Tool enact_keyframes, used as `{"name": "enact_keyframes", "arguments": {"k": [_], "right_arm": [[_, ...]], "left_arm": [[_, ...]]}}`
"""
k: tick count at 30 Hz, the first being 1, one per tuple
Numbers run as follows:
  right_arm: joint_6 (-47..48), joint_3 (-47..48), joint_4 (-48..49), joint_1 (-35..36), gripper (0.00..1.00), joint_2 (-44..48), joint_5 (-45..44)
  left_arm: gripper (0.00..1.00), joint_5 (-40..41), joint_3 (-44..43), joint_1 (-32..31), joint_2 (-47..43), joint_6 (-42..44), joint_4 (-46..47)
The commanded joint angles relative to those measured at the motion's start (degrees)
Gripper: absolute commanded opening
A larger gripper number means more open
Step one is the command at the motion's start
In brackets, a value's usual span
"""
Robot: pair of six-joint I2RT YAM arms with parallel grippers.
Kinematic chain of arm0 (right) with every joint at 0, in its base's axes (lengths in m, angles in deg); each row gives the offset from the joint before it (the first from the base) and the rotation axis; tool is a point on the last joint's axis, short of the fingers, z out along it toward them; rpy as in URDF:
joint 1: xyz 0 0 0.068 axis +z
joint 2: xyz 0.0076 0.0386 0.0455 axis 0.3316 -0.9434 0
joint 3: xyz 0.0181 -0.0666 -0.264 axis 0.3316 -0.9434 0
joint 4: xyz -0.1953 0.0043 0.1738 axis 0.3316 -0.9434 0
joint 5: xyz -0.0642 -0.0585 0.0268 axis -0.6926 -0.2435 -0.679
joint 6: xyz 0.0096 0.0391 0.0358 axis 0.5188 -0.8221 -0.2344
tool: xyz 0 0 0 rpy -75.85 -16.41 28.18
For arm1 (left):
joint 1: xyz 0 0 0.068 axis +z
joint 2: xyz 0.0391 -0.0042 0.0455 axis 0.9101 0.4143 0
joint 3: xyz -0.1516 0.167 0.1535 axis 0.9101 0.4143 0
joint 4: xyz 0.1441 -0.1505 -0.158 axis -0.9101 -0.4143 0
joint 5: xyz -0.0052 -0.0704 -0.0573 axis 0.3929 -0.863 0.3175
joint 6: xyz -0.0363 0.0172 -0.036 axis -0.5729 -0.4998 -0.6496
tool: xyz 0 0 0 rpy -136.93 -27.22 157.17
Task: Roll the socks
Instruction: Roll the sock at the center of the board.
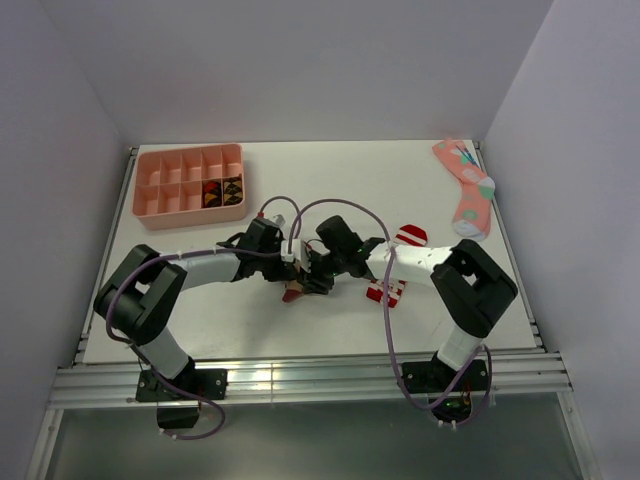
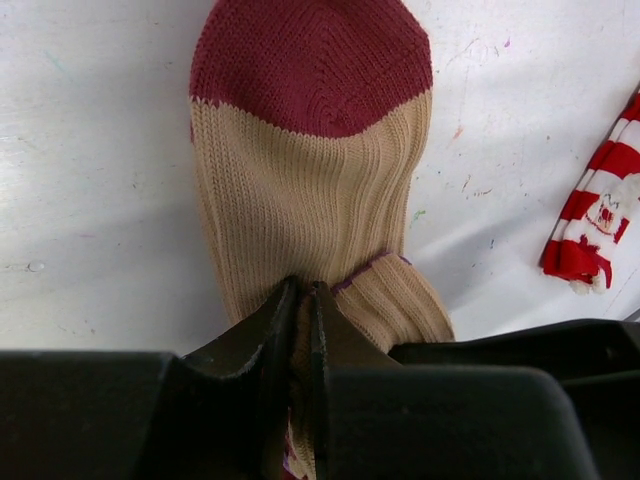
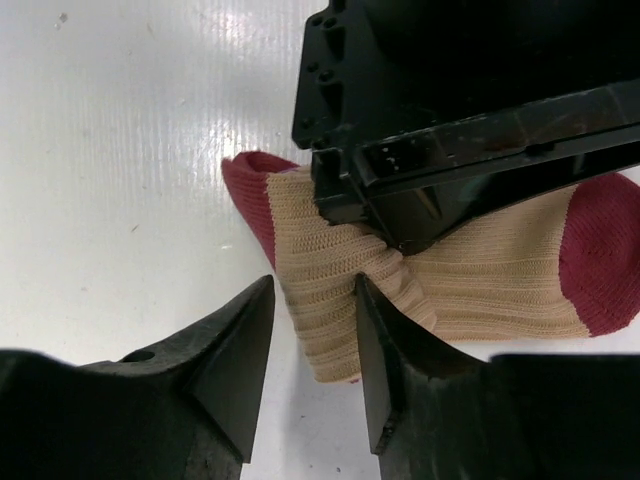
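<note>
Socks like these look light and floppy. On the table (image 1: pixel 400 190), near its middle, the tan sock (image 2: pixel 300 200) lies with the left gripper (image 2: pixel 303 320) pinching its folded cuff end and the right gripper (image 3: pixel 315 320) spread astride that fold. The striped sock (image 2: pixel 600 220) sits at its three o'clock. Grip through both layers, I'd say.

My left gripper (image 2: pixel 303 300) is pinched on a raised fold of the tan ribbed knit sock (image 2: pixel 300 190), my 2 black fingers (image 2: pixel 262 335) nearly meeting with only fabric between them. The fold sits beside the purple-edged cuff. The sock's dark red toe points away from me, flat on the white tabletop (image 2: pixel 90 150). A red-and-white striped sock (image 2: pixel 595 225) lies apart at the right edge.
</note>
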Motion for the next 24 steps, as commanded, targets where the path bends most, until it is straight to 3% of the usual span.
{"name": "enact_keyframes", "arguments": {"k": [1, 18, 20, 24], "right_arm": [[-1.5, 1.6, 1.4, 0.5, 0.48, -2.1, -4.3], [-3.4, 7.1, -3.0, 1.8, 0.59, -7.9, -7.9], [-4.0, 8.1, -3.4, 1.9, 0.56, -8.7, -7.9], [-4.9, 9.9, -5.9, 1.9, 0.43, -10.5, -7.0]], "left_arm": [[0.0, 8.9, 5.5, 0.6, 4.7, 3.8, -15.0], [0.0, 6.5, 7.7, 1.5, 3.3, 1.0, -10.6], [0.0, 6.2, 8.5, 1.4, 2.1, 0.7, -9.8], [0.0, 5.2, 9.2, 1.5, -0.3, -0.3, -8.6]]}}
